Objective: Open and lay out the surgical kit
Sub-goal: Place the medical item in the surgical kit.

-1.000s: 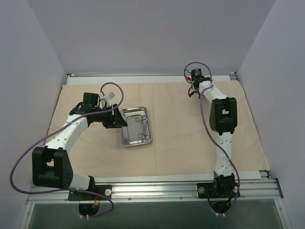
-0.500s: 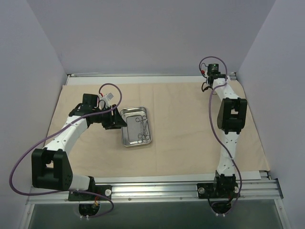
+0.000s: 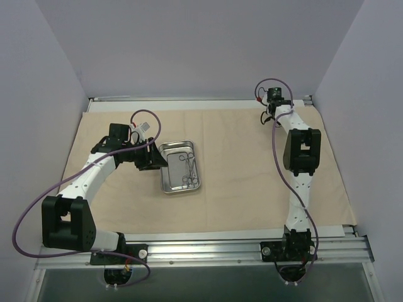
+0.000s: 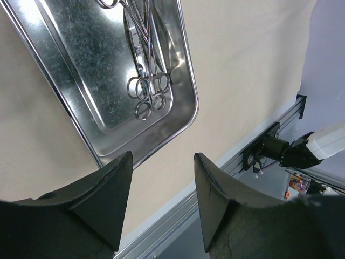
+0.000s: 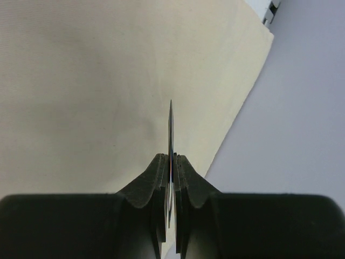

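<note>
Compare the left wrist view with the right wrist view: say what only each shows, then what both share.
Left wrist only: the steel tray holding ring-handled instruments, seen past the open left gripper. Right wrist only: the right gripper, shut. Both: the beige cloth wrap spread flat under each gripper.

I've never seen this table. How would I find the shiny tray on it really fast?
Look at the big beige cloth spread over the table. On its left half, right beside the left gripper, sits a small steel tray. It is the only shiny, rectangular thing there, and thin ring-handled instruments lie inside it.
</note>
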`<control>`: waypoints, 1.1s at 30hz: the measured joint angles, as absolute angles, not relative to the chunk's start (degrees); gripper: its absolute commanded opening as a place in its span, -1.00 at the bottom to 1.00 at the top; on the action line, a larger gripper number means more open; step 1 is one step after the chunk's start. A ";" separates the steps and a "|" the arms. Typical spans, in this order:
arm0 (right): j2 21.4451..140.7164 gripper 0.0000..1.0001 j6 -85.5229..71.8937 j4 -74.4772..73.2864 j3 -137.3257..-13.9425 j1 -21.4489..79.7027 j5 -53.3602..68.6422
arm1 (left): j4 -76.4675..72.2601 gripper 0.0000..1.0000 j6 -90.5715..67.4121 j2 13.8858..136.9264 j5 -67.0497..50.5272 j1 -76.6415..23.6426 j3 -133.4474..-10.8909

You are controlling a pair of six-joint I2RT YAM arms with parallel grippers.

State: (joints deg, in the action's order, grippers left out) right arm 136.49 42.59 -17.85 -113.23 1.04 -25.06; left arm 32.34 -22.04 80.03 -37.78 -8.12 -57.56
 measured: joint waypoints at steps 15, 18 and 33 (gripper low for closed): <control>138.30 -0.88 41.82 -18.63 -112.27 1.67 -23.46 | 32.34 0.16 -22.02 80.49 -37.80 -8.05 -57.56; 139.06 -0.79 41.58 -18.70 -112.27 1.67 -23.27 | 32.34 0.16 -22.02 80.49 -37.82 -8.01 -57.56; 139.63 -0.40 40.95 -18.61 -112.25 1.93 -23.22 | 32.34 0.16 -21.93 80.97 -38.22 -7.64 -57.56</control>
